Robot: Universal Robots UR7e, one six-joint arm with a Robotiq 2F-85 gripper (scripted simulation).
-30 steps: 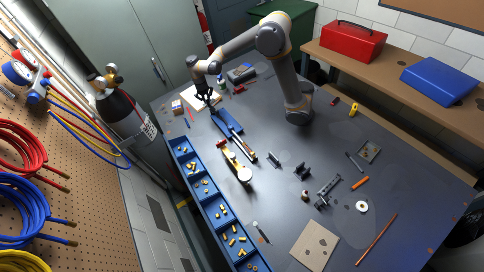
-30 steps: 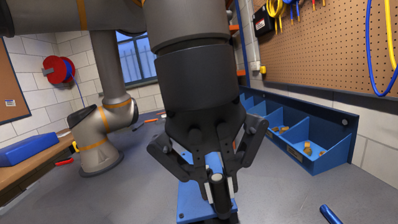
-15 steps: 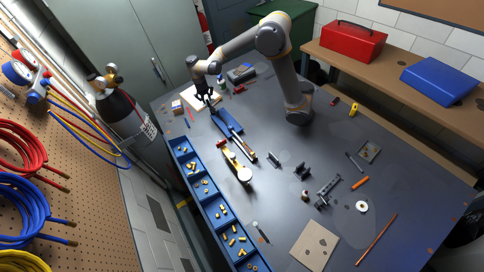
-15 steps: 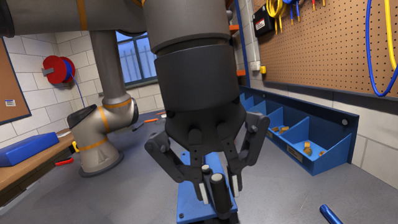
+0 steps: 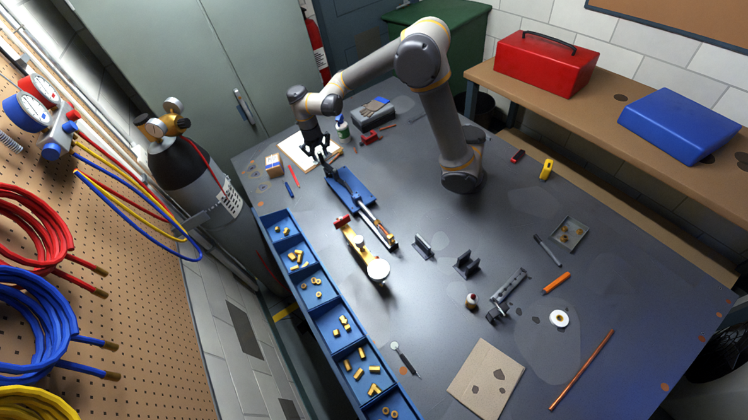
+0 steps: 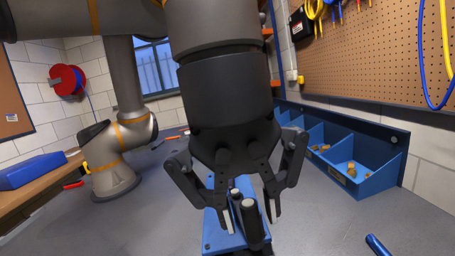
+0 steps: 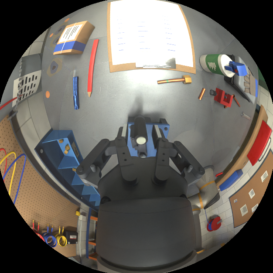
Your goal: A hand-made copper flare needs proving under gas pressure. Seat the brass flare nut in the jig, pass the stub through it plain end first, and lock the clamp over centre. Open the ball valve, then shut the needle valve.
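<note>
The clamp's black ribbed handle [image 6: 250,220] rises from the blue jig [image 5: 351,189] at the far end of the bench, with its pale end cap [image 7: 140,139] facing up. My gripper [image 6: 249,216] stands right over the handle with a finger on either side of it; it is open and holds nothing. The jig runs along the bench to the brass valve block [image 5: 366,253] with its red lever [image 5: 342,221] and round gauge [image 5: 378,270]. A copper stub with a brass nut [image 7: 174,80] lies on the bench below the clipboard [image 7: 149,35].
Behind the jig lie the clipboard, a green bottle [image 7: 216,64], a small red tool [image 7: 223,97] and a red pencil [image 7: 91,67]. The blue parts bins [image 5: 336,318] line the bench edge beside the jig, and a gas cylinder [image 5: 188,166] stands beyond them.
</note>
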